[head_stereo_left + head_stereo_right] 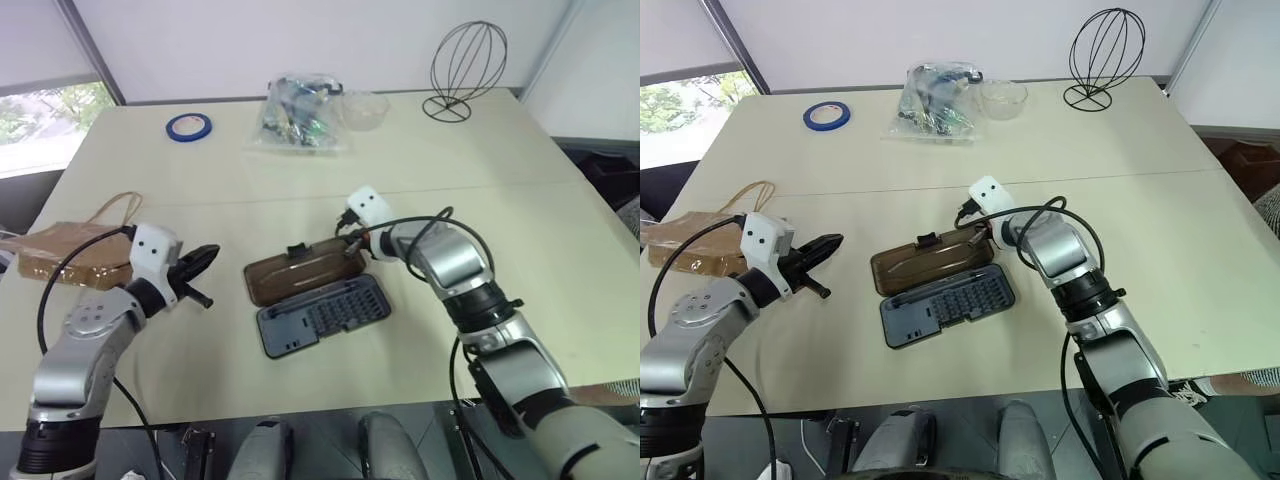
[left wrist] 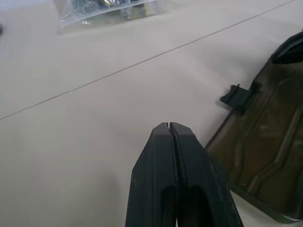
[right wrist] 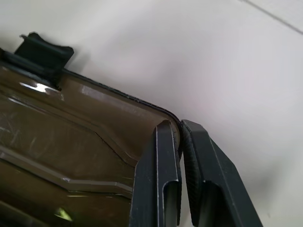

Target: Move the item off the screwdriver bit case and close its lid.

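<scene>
The screwdriver bit case [image 1: 325, 315] lies open at mid-table, its dark grey tray showing rows of bits. The smoky-brown lid [image 1: 300, 272] lies flat behind the tray, its black latch tab [image 1: 297, 250] on the far edge. Nothing rests on the tray or the lid, and I cannot tell which thing is the item. My right gripper [image 3: 180, 126] is shut on the rim of the lid's far right corner. My left gripper [image 1: 210, 252] is shut and empty, hovering left of the case and pointing at it. The lid's edge [image 2: 265, 142] is ahead of it.
A brown packet with loop handles [image 1: 70, 255] lies by the table's left edge. At the back are a blue tape roll [image 1: 188, 127], a clear bag of parts [image 1: 295, 112], a clear cup [image 1: 362, 110] and a wire egg-shaped stand [image 1: 465, 70].
</scene>
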`<state>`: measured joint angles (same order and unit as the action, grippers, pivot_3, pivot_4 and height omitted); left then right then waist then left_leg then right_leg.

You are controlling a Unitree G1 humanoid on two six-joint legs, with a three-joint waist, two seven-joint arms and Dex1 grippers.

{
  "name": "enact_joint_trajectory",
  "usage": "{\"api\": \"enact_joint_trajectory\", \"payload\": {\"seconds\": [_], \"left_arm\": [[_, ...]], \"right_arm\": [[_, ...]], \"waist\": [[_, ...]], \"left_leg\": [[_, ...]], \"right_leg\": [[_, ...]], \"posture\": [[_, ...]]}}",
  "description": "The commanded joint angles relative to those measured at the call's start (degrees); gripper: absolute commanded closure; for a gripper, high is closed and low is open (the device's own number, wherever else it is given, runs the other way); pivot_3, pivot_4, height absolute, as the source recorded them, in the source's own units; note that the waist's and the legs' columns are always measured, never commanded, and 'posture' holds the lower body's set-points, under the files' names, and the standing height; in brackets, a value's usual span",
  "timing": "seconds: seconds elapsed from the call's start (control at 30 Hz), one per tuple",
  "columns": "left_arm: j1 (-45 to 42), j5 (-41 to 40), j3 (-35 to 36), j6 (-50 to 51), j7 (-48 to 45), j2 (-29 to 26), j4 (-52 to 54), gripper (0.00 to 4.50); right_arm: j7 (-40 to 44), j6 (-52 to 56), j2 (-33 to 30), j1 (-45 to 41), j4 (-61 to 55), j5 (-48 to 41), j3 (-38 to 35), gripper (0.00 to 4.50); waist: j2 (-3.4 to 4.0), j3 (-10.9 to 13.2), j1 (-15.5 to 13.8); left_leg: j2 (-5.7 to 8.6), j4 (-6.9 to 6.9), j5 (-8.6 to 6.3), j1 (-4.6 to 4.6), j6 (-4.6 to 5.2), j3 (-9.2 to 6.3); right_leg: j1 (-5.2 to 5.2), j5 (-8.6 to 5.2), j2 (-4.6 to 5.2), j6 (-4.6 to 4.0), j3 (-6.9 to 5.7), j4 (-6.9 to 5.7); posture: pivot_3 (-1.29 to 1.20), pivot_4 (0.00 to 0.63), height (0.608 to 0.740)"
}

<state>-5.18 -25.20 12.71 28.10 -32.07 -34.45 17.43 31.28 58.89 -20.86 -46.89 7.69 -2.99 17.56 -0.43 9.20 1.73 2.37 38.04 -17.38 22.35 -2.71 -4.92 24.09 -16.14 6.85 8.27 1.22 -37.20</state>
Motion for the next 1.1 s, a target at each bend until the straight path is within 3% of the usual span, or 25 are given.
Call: {"api": "enact_joint_trajectory", "payload": {"seconds": [0.03, 0.33, 0.6, 0.87, 1.1], "left_arm": [[0.0, 0.4, 1.1, -1.4, 0.2, 0.1, 0.9, 4.5], [0.1, 1.4, -0.2, -1.9, -0.4, 1.0, 0.5, 4.5], [-0.3, 1.7, -0.5, -2.3, -0.7, 1.0, 0.0, 4.5], [-0.8, 1.9, -0.5, -2.6, -1.1, 0.8, -0.8, 4.5], [-1.6, 2.3, -0.9, -2.7, -1.5, 1.0, -1.2, 4.5]], "right_arm": [[-0.9, 2.0, -5.5, 3.6, -2.9, 1.7, -2.0, 4.44], [-4.9, 6.4, -12.0, 9.2, -6.9, 1.2, -11.1, 4.44], [-9.0, 14.3, -10.7, 12.1, -12.0, -0.2, -17.7, 4.44], [-8.2, 20.3, -8.1, 16.6, -23.9, -4.5, -16.3, 4.44], [-9.2, 20.8, -6.1, 14.8, -24.7, -5.6, -14.5, 4.44]], "waist": [[0.0, 0.0, -0.7], [-0.02, 0.0, -2.5], [-0.02, 0.0, -2.4], [-0.02, 0.0, -1.9], [-0.02, 0.0, -0.4]], "left_leg": [[0.0, 0.0, 0.0, 0.0, 0.0, 0.01], [0.15, 0.16, -0.01, 0.02, 0.02, -0.01], [0.15, 0.16, -0.01, 0.02, 0.02, 0.01], [0.12, 0.13, -0.02, 0.01, 0.04, 0.01], [-0.02, 0.08, -0.02, -0.02, 0.04, 0.0]], "right_leg": [[0.0, 0.0, 0.0, 0.0, 0.0, 0.01], [-0.33, 0.0, 0.04, 0.0, -0.03, 0.22], [-0.33, 0.0, 0.04, 0.0, -0.03, 0.22], [-0.3, 0.0, 0.02, 0.0, -0.05, 0.21], [-0.2, 0.0, -0.08, 0.0, -0.05, 0.11]], "posture": [[0.0, 0.15, 0.74], [0.0, 0.15, 0.74], [0.0, 0.15, 0.74], [0.0, 0.15, 0.74], [0.0, 0.15, 0.74]]}}
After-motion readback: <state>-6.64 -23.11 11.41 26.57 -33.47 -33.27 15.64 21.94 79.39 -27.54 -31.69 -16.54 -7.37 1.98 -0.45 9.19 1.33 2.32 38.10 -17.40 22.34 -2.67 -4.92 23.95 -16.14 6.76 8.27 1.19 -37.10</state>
